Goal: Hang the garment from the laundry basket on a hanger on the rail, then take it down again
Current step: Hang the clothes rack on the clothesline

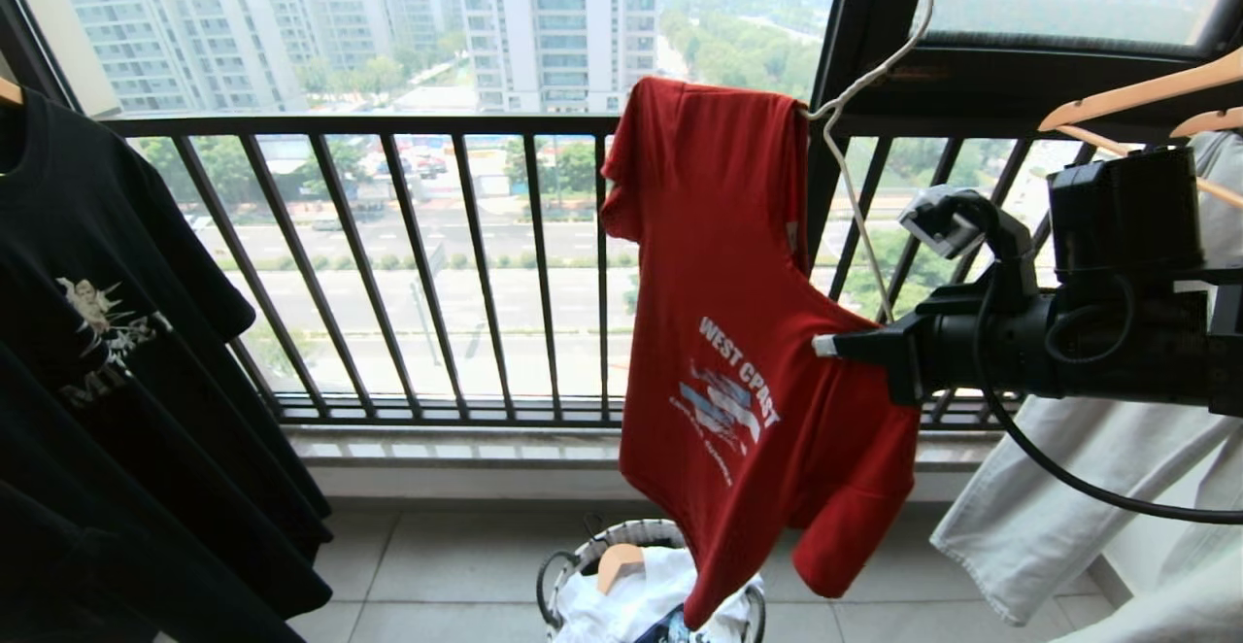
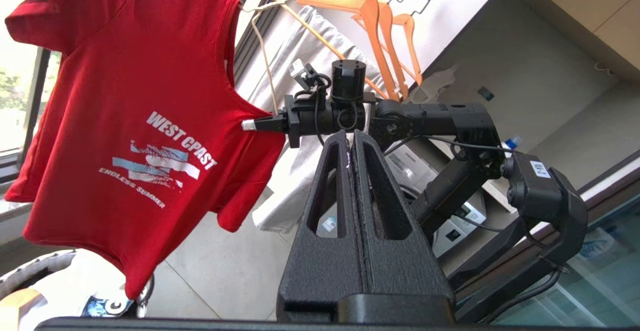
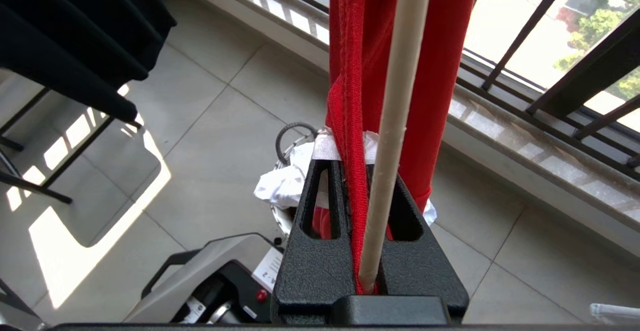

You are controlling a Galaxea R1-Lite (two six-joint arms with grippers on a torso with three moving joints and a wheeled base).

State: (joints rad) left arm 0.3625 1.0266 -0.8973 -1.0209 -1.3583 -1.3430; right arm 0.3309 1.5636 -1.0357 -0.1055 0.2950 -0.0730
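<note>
The red T-shirt is out of the laundry basket and threaded on the off-white hanger, but the hanger is not on a rail: it hangs tilted in mid-air by the balcony railing, one arm running steeply down to the right gripper. That gripper is clamped on the lower end of the hanger arm with a fold of the shirt pinched alongside it. So the dressing looks largely done; hooking the hanger on the rail and later taking the shirt down again both seem left to do. The left gripper is closed with nothing in it, held off to the side facing the shirt. The right wrist view alone shows the grip itself, rod and red hem together between the jaws. The left wrist view gives the full print and tan wooden hangers behind. The head view shows the hanger's hook free in the air and a black T-shirt hanging at the left.
</note>
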